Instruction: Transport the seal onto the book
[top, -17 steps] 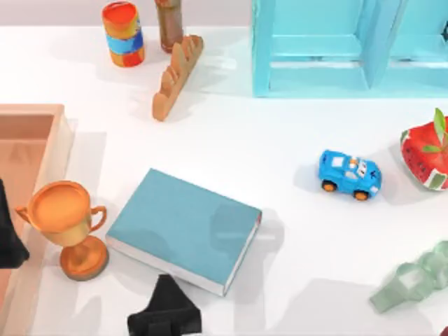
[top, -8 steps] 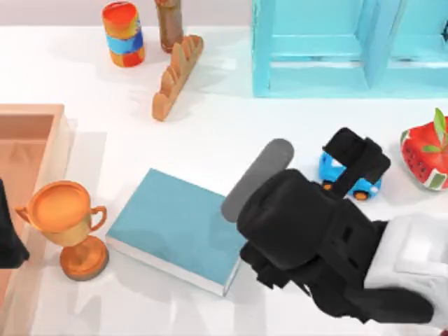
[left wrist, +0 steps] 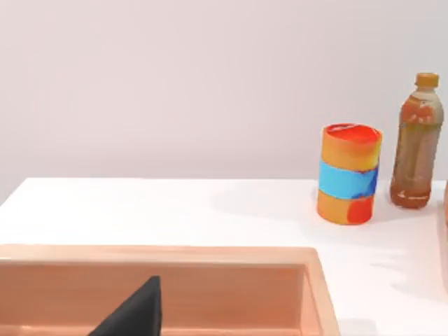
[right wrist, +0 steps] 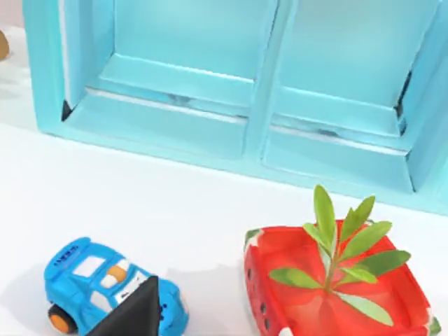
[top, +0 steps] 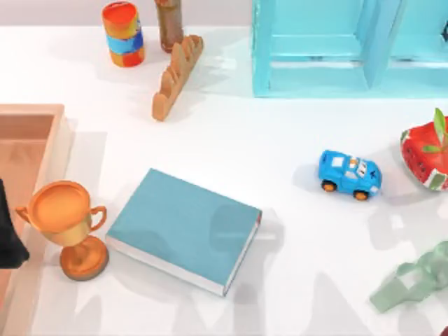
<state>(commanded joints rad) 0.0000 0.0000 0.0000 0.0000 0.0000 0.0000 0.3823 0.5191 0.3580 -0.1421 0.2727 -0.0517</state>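
The teal-blue book (top: 183,229) lies flat at the table's centre-left, its cover bare with a faint shadow across its right end. The seal is out of view. My left arm (top: 8,231) rests at the table's left edge, over the wooden tray. One of its black fingertips (left wrist: 136,315) pokes up above the tray's inside in the left wrist view. In the right wrist view, a black fingertip (right wrist: 136,315) of my right gripper overlaps the blue toy car (right wrist: 105,290).
An orange trophy (top: 66,224) stands just left of the book, beside the wooden tray (top: 28,140). A blue toy car (top: 350,175), a watermelon-shaped planter (top: 425,157) and a pale green object (top: 413,283) sit on the right. A light-blue shelf (top: 350,49), can (top: 124,33), bottle (top: 168,24) and bread (top: 176,77) line the back.
Half a second ago my right arm stretched across the table beside the book's right end; it has since left the top view. The book and other objects have not moved.
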